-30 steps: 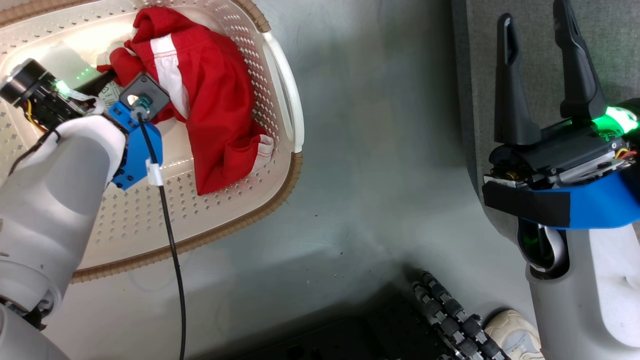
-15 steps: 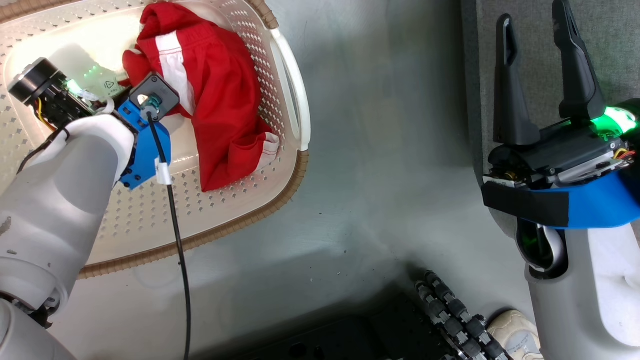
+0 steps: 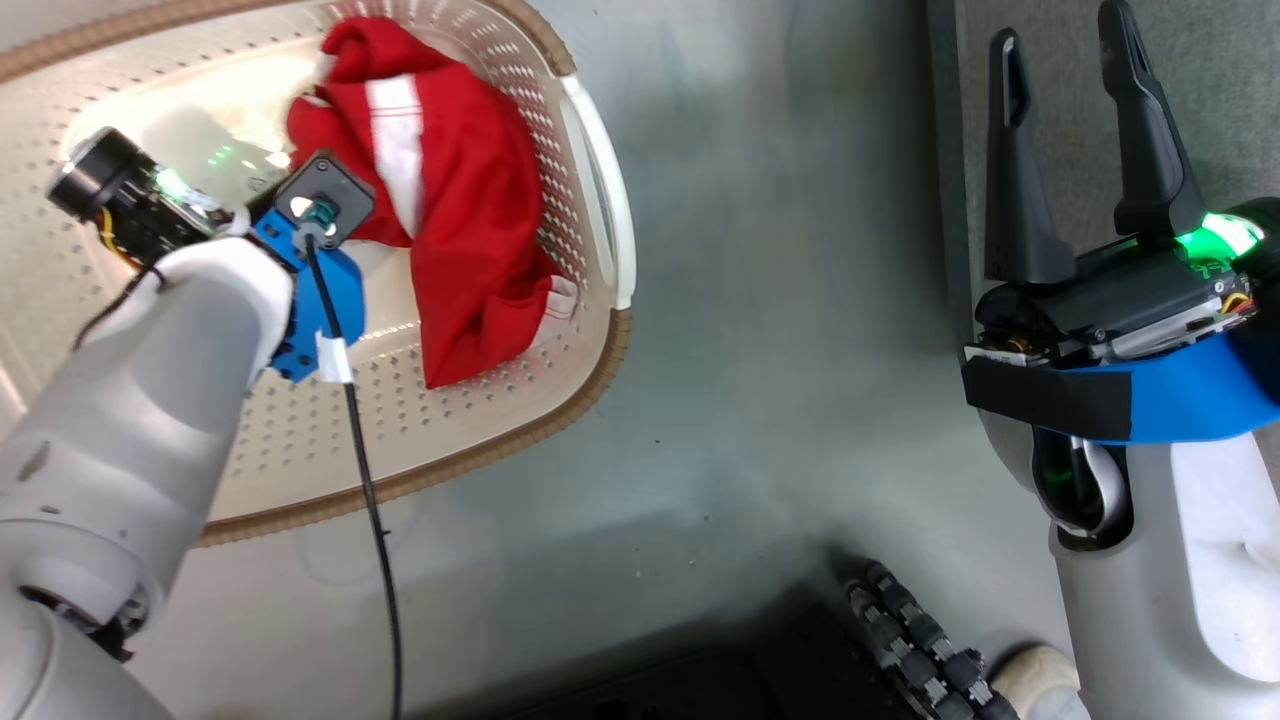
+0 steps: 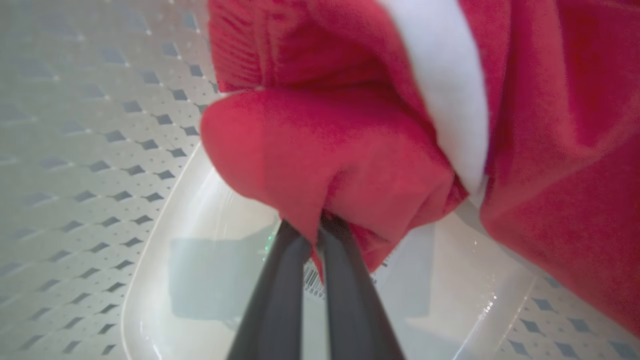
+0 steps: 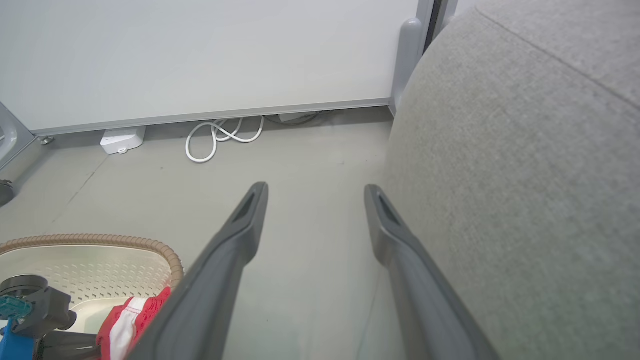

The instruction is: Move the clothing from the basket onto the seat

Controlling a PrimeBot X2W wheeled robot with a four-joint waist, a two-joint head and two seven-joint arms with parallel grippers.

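Clothing [image 3: 470,200] pinched by left gripper [image 4: 320,227] in basket [image 3: 470,410], right gripper [image 3: 1060,30] spread apart, empty, beside seat [image 5: 525,175]

This looks like a bare indoor test room staged as a home: a smooth grey floor [image 5: 310,150] and a plain white wall panel [image 5: 200,50], with a looped white cable [image 5: 223,134] and a small white box [image 5: 122,140] at its foot. There is also a large grey fabric-upholstered seat [image 5: 525,175] and a cream perforated plastic laundry basket [image 3: 300,450].

So what you've got around the work area is a plain grey floor [image 3: 780,300], a bit speckled. On the far side there's a white wall [image 5: 200,50] with a looped white cable [image 5: 220,137] lying at its base and a small white box [image 5: 122,140] just left of it. A grey post [image 5: 407,55] stands at the wall's right end. Near right, the toe of a pale shoe [image 3: 1035,672] pokes in.
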